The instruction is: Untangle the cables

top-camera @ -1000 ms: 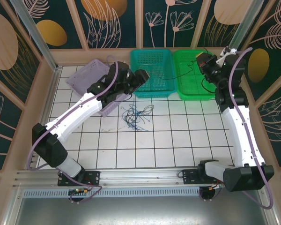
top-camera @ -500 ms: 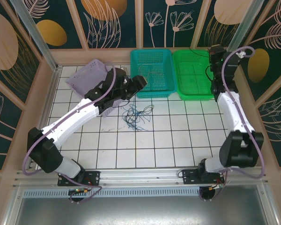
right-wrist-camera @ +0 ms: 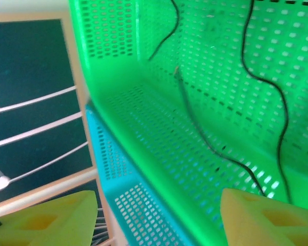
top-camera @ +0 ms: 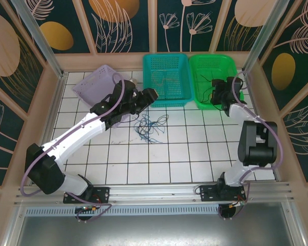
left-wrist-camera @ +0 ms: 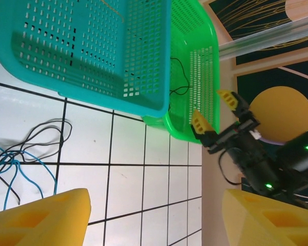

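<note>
A tangle of thin blue and black cables (top-camera: 149, 126) lies on the white tiles in front of the teal basket (top-camera: 167, 97). My left gripper (top-camera: 150, 95) hovers just behind the tangle at the teal basket's front wall; its yellow fingers (left-wrist-camera: 41, 219) stand wide apart with nothing between them, and the tangle (left-wrist-camera: 19, 156) shows at the left edge of the left wrist view. My right gripper (top-camera: 218, 93) is open low over the green basket (top-camera: 199, 97). A black cable (right-wrist-camera: 243, 56) curls loose on the green basket's mesh floor, free of the gripper.
A lilac basket (top-camera: 92, 84) sits tilted at the back left, beside my left arm. The teal and green baskets stand side by side against the back wall. The wooden frame (top-camera: 256, 102) runs close on the right. Open tiles spread in front of the tangle.
My right arm has swung down from high at the back right, and its gripper now sits low over the green basket. My left gripper has drawn back slightly toward the tangle.
</note>
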Motion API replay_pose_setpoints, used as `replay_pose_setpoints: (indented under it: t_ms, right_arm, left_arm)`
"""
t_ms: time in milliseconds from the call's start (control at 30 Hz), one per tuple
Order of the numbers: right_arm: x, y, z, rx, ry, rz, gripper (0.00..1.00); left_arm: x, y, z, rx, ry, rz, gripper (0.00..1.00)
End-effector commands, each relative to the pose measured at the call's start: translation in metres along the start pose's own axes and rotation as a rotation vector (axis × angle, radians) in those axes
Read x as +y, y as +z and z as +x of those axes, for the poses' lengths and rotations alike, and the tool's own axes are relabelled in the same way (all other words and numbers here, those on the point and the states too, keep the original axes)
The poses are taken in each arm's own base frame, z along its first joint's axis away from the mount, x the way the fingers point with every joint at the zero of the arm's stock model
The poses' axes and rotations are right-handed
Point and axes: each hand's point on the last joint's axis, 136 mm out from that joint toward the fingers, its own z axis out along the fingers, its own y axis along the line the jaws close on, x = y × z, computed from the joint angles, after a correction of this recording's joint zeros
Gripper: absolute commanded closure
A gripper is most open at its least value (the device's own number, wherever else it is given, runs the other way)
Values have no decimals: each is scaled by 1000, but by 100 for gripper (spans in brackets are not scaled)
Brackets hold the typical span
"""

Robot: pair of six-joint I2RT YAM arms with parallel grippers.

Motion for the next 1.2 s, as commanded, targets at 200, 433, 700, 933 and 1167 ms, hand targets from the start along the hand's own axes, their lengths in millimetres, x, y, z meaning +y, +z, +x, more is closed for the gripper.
replay_pose_setpoints:
  t_ms: [200, 433, 700, 933, 1167]
  right_arm:
    - [97, -99, -4, -117, -208, -111, 28]
    - [72, -126, 23, -84, -420, -34, 31]
    - [-67, -111, 163, 379, -486, 126, 36]
    - [-130, -92, 246, 685, -559, 219, 41]
    - [-164, -59, 263, 720, -934, 227, 44]
  left_arm:
    - [32, 13, 10, 36, -34, -116, 32]
    - [94, 17, 33, 101, -61, -312, 33]
    - [176, 18, 75, 198, -158, -484, 38]
    - [196, 36, 92, 263, -142, -477, 50]
    - [201, 35, 91, 283, -53, -515, 54]
